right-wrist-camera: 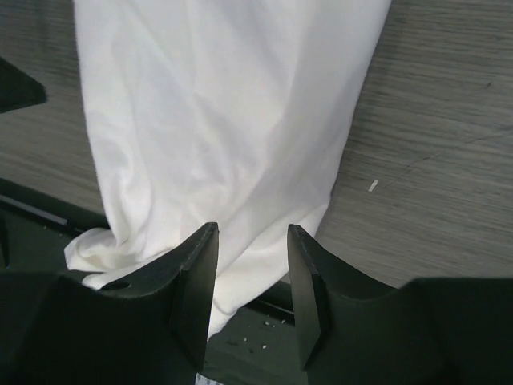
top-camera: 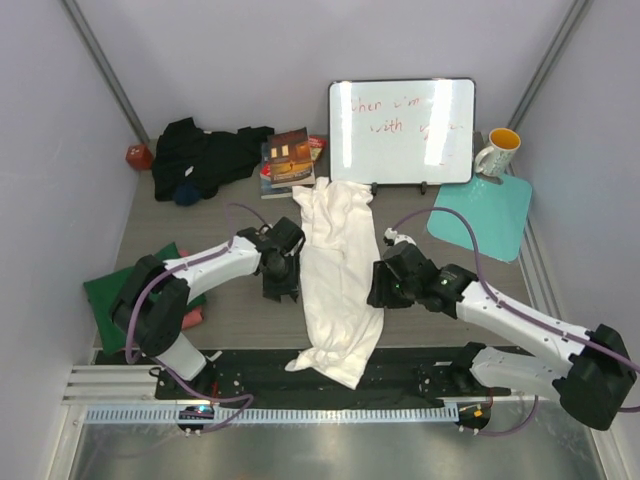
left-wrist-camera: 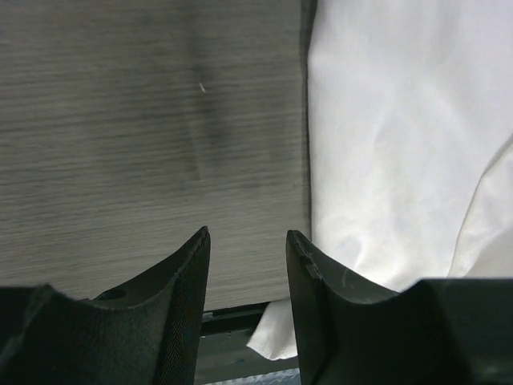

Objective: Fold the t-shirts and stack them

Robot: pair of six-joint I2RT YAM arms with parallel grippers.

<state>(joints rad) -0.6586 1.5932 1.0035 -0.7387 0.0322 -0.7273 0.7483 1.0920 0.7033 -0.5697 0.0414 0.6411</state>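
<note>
the middle t-shirt (top-camera: 335,280) lies on the surface (top-camera: 230,310), its near end over the front edge. my left tool (top-camera: 281,290) is just left of it and my right tool (top-camera: 378,290) just right. behind it stands the whiteboard (top-camera: 402,130), with the books (top-camera: 290,160) behind-left and the mat (top-camera: 480,215) behind-right.

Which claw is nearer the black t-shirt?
Left. The left claw sits left of the white t-shirt, on the same side as the black t-shirt; the right claw sits right of it.
</note>
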